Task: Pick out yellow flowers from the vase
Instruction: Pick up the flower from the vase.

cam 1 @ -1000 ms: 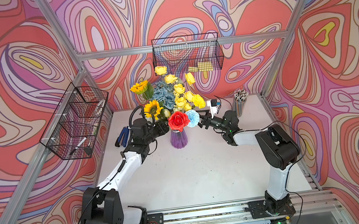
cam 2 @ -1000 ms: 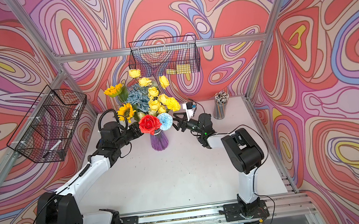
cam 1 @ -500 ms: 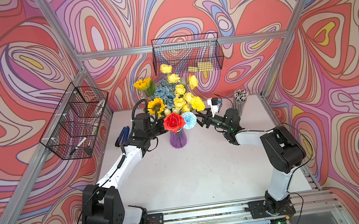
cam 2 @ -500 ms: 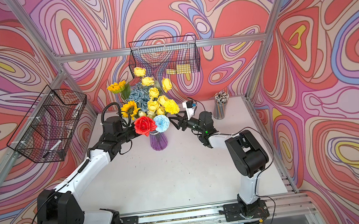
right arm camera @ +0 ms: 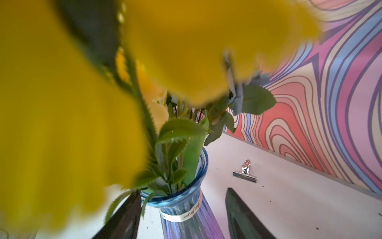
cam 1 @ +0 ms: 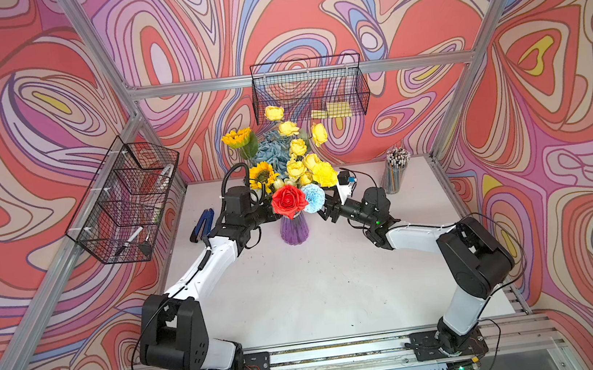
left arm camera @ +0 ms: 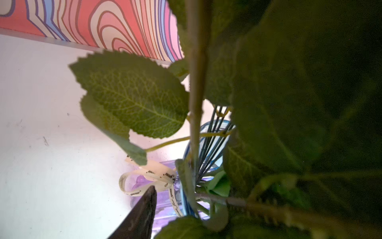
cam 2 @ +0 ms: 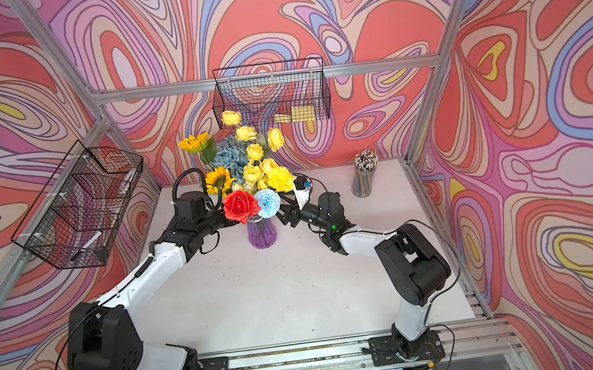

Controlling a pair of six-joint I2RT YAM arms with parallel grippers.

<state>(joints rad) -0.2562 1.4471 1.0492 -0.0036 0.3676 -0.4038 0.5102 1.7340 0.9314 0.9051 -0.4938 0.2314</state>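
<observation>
The purple ribbed vase (cam 1: 294,230) (cam 2: 262,235) stands mid-table with the bouquet in it. The yellow flowers are two sunflowers (cam 1: 237,138) (cam 1: 262,174), a spray of small roses (cam 1: 294,148) and a carnation (cam 1: 324,174). My left gripper (cam 1: 272,215) reaches in under the red rose (cam 1: 288,200). In its wrist view only one dark finger (left arm camera: 144,209) shows, beside the vase (left arm camera: 140,180). Leaves hide the other finger and whatever lies between them. My right gripper (cam 1: 330,210) (right arm camera: 182,198) is open under the carnation, its fingers either side of the vase's neck (right arm camera: 182,207), apart from it.
A blue carnation (cam 1: 313,197) and blue hydrangea (cam 1: 276,150) share the vase. A cup of pencils (cam 1: 396,174) stands back right and a blue-handled tool (cam 1: 202,223) lies on the left. A metal clip (right arm camera: 245,174) lies behind the vase. Wire baskets (cam 1: 309,89) (cam 1: 122,202) hang on the walls.
My left arm has risen and pushed in toward the stems, and the bouquet has leaned a little to the right. My right gripper has moved closer to the vase, its jaws slightly narrower.
</observation>
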